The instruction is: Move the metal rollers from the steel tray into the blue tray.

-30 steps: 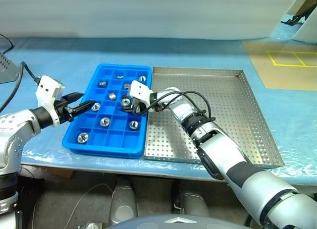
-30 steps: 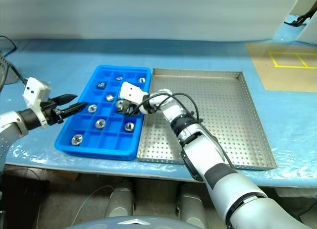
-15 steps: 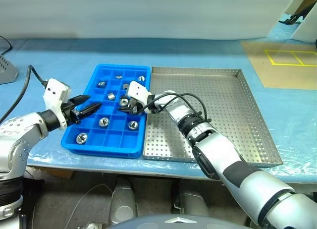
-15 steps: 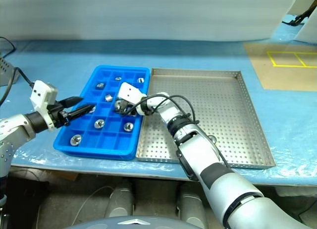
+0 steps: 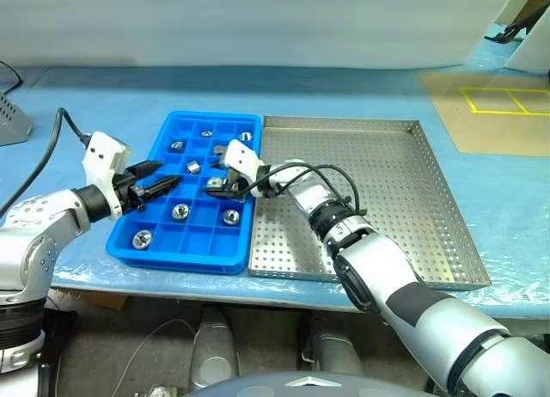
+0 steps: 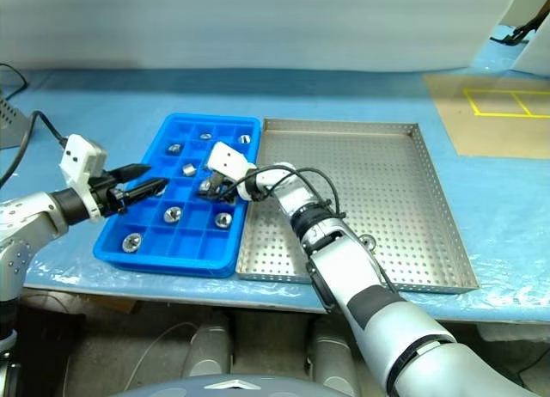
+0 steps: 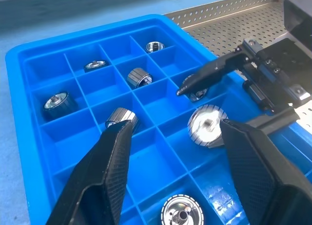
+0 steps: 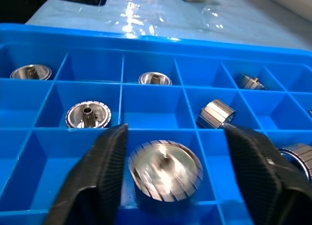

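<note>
Two black fingers of the right gripper (image 8: 163, 171) are being held apart over the blue tray (image 5: 129, 235), with one of the metal rollers (image 8: 165, 169) lying loose between them in a compartment near the tray's right edge; neither finger is seen pressing on it. Just left of that spot, the left gripper (image 7: 170, 152) is being held over the tray's left side with its fingers spread and nothing between them, its tips pointing toward the right gripper across a few compartments. Several other rollers are being kept in the tray: one lying on its side (image 7: 140, 77) in a middle compartment, another on its side (image 8: 216, 113) close to it, and others standing with their central holes up, such as one (image 5: 143, 238) at the near left corner and one (image 5: 231, 216) toward the near right. The blue tray is being kept just beside the left rim of the steel tray (image 5: 404, 208), the two side by side on a blue-covered table (image 5: 103, 96). One roller is being seen on the steel tray's perforated floor.
</note>
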### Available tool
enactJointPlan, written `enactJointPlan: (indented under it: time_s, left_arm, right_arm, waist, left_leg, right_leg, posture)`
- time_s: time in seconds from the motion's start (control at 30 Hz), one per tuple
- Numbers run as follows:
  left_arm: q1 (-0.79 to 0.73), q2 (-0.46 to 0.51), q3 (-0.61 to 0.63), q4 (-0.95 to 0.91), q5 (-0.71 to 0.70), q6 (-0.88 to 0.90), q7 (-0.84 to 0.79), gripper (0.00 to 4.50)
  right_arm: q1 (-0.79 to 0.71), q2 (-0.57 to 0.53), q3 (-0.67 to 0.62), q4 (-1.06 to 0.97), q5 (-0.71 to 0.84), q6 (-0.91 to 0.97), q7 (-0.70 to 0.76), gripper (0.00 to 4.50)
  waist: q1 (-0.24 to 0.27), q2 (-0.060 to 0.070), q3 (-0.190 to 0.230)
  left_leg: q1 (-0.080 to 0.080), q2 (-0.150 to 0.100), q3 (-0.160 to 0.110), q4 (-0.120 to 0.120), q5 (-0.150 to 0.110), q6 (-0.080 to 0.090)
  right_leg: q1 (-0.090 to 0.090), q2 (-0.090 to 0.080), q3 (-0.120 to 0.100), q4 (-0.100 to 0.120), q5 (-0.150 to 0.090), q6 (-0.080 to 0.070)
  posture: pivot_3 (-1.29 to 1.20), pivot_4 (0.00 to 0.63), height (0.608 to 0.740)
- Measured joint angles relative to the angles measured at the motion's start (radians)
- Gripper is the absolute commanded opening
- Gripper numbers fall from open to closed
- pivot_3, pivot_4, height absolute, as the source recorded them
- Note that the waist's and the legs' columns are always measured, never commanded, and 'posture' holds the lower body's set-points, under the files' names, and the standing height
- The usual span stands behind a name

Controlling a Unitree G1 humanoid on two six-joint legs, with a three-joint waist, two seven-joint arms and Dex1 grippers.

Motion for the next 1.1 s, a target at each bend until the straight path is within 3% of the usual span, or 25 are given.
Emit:
enactJointPlan:
  time_s: [0.33, 0.43, 0.53, 0.6, 0.77, 0.9, 1.1]
  left_arm:
    - [-0.043, -0.010, -0.051, 0.037, 0.004, -0.004, -0.022, 3.02]
    - [-0.065, -0.014, -0.074, 0.044, 0.005, -0.007, -0.036, 3.02]
    - [-0.105, -0.037, -0.117, 0.056, 0.004, -0.012, -0.057, 3.02]
    - [-0.130, -0.062, -0.156, 0.063, 0.004, -0.013, -0.077, 3.02]
    - [-0.179, -0.152, -0.280, 0.069, -0.003, -0.006, -0.125, 3.02]
    - [-0.191, -0.199, -0.406, 0.108, 0.020, -0.010, -0.188, 3.02]
    - [-0.266, -0.225, -0.439, 0.194, 0.049, -0.040, -0.237, 3.02]
  right_arm:
    - [0.020, -0.081, -0.034, -0.108, 0.021, 0.049, 0.001, 3.82]
    - [0.106, -0.179, -0.044, -0.355, 0.089, 0.170, 0.138, 3.82]
    - [0.290, -0.409, -0.038, -0.770, 0.169, 0.373, 0.305, 3.82]
    - [0.396, -0.578, -0.049, -0.963, 0.183, 0.482, 0.362, 3.82]
    - [0.593, -0.798, -0.093, -1.248, 0.233, 0.647, 0.398, 3.82]
    - [0.710, -0.880, -0.144, -1.348, 0.261, 0.721, 0.371, 3.82]
    - [0.801, -0.886, -0.159, -1.359, 0.261, 0.733, 0.278, 3.82]
  waist:
    - [0.000, 0.000, 0.000]
    - [0.001, 0.000, 0.000]
    - [0.018, -0.001, 0.001]
    - [0.025, -0.001, 0.001]
    - [-0.008, 0.000, 0.000]
    - [-0.037, 0.000, 0.000]
    - [-0.062, 0.000, 0.000]
  left_leg:
    - [0.000, 0.000, 0.000, 0.000, 0.000, 0.000]
    - [0.000, 0.000, 0.000, 0.000, 0.000, 0.000]
    - [0.000, -0.001, 0.000, 0.001, 0.000, 0.000]
    - [0.001, -0.001, 0.001, 0.000, 0.000, 0.000]
    - [0.005, -0.001, 0.002, -0.002, 0.000, 0.000]
    - [0.006, -0.001, 0.005, -0.001, 0.000, 0.001]
    - [0.007, -0.002, 0.005, 0.000, 0.000, 0.001]
  right_leg:
    - [0.000, 0.000, 0.000, 0.000, 0.000, 0.000]
    - [0.001, 0.000, 0.000, -0.001, 0.000, 0.000]
    - [0.004, 0.000, 0.001, -0.003, -0.002, 0.004]
    - [0.006, 0.000, 0.001, -0.006, -0.002, 0.004]
    - [0.006, 0.002, 0.004, -0.006, -0.002, 0.004]
    - [0.006, 0.002, 0.008, -0.007, -0.005, 0.012]
    - [0.006, 0.003, 0.010, -0.008, -0.004, 0.014]
  posture:
    - [0.08, 0.150, 0.740]
    - [0.04, 0.150, 0.740]
    - [-0.01, 0.150, 0.740]
    - [-0.04, 0.150, 0.740]
    - [-0.13, 0.150, 0.740]
    - [-0.18, 0.150, 0.740]
    - [-0.22, 0.150, 0.740]
